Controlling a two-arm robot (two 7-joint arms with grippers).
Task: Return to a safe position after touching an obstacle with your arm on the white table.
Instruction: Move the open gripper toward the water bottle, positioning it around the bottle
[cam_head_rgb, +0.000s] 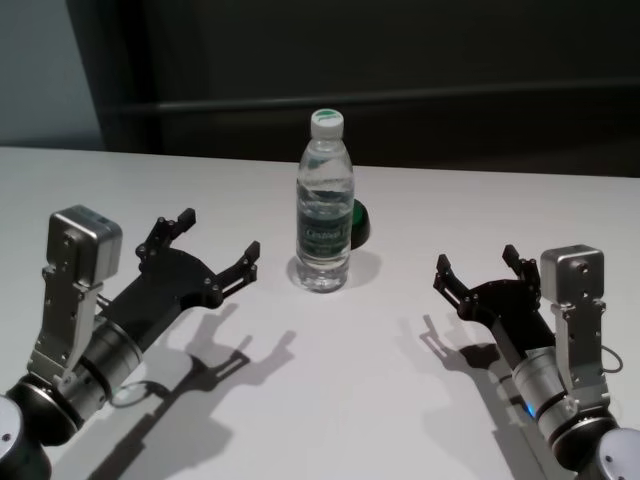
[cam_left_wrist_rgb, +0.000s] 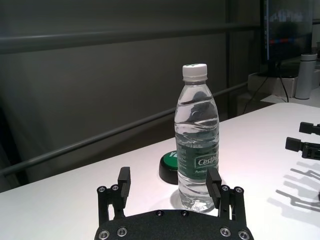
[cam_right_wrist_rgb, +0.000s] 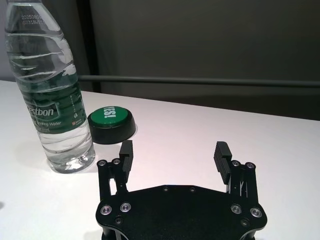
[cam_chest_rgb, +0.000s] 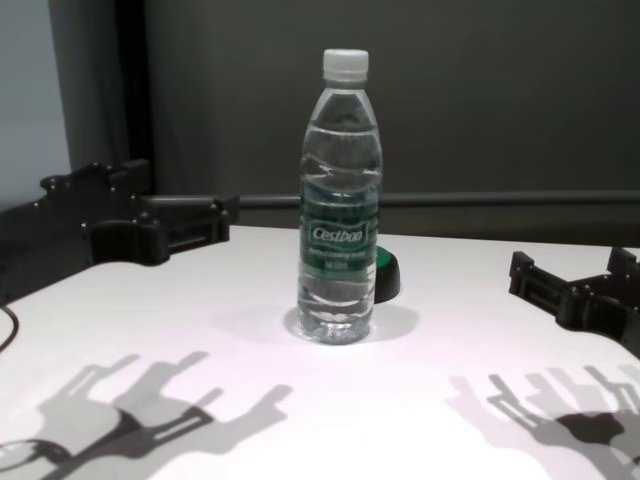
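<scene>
The obstacle, a tall clear water bottle with a white cap and green "Cestbon" label, stands upright mid-table on the white table. My left gripper is open and empty, hovering just left of the bottle with a small gap, not touching it. In the left wrist view the bottle stands just beyond the right-hand finger. My right gripper is open and empty, farther off to the bottle's right. The right wrist view shows the bottle off to the side. The chest view shows the bottle centred between both grippers.
A small low black round button with a green top sits right behind the bottle, also seen in the right wrist view. A dark rail and wall run behind the table's far edge. Bare tabletop lies in front of the bottle.
</scene>
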